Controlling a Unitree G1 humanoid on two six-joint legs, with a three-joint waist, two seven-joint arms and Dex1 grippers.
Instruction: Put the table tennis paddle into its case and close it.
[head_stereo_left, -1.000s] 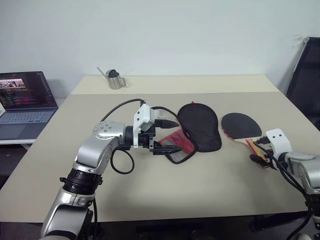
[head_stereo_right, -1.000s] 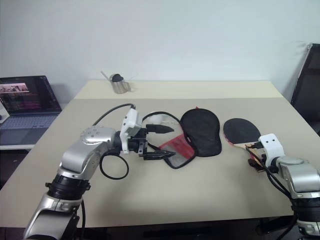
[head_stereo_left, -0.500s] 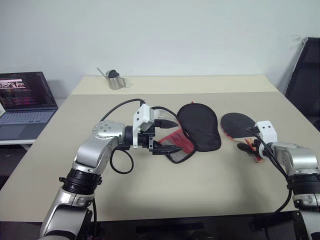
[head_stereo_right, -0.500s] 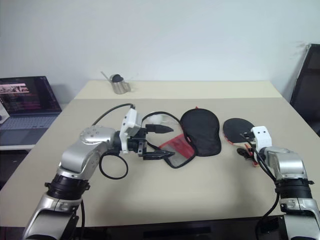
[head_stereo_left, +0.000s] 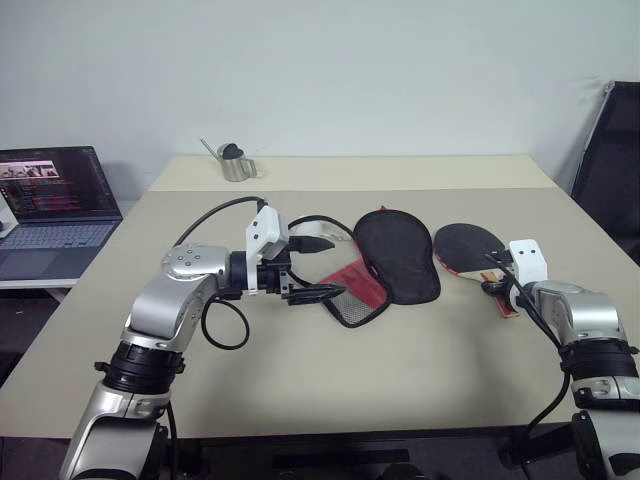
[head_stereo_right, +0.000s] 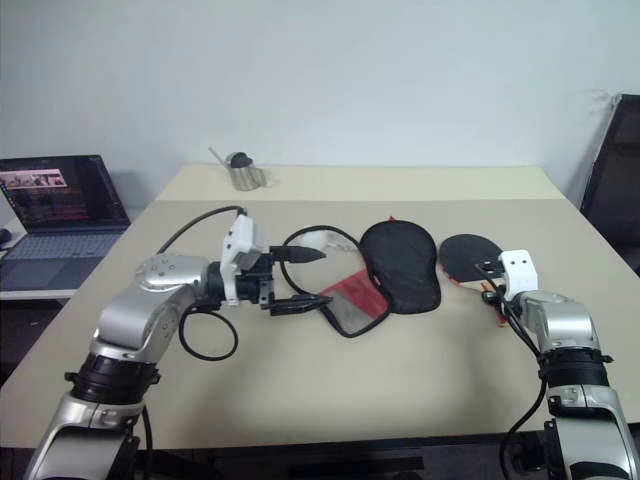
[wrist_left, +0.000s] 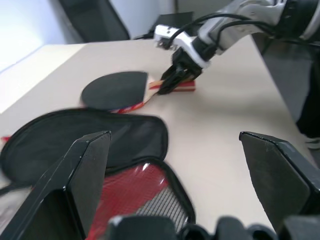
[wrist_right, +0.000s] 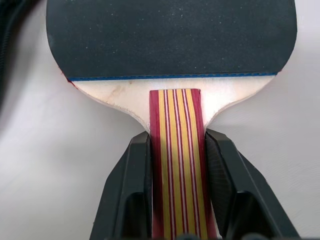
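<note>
Black rubber faces up on the table tennis paddle (wrist_right: 170, 37), which lies flat on the tabletop (head_stereo_left: 420, 370) to the right of the case (head_stereo_left: 385, 262), apart from it. In my right wrist view the right gripper (wrist_right: 175, 165) has its jaws clamped on both sides of the striped wooden handle (wrist_right: 177, 145), close to where it meets the blade, so I read this as the pickup grip being made; holding it by the handle leaves the round head free to go into the pouch first. The paddle looks to be resting on the tabletop, not yet lifted. The case is unzipped and laid open, its black half flat and the red panel (head_stereo_left: 352, 279) with its mesh pocket (head_stereo_left: 357, 307) turned out towards my left arm. The left gripper (head_stereo_left: 318, 268) hovers just beside that open edge with its jaws spread wide and grasping nothing, placed, I judge, to steady or lift the flap once the paddle comes across. Farther out, a small metal watering can (head_stereo_left: 236, 164) stands at the far side, and a laptop (head_stereo_left: 55, 208) sits open on a separate desk to the left.
</note>
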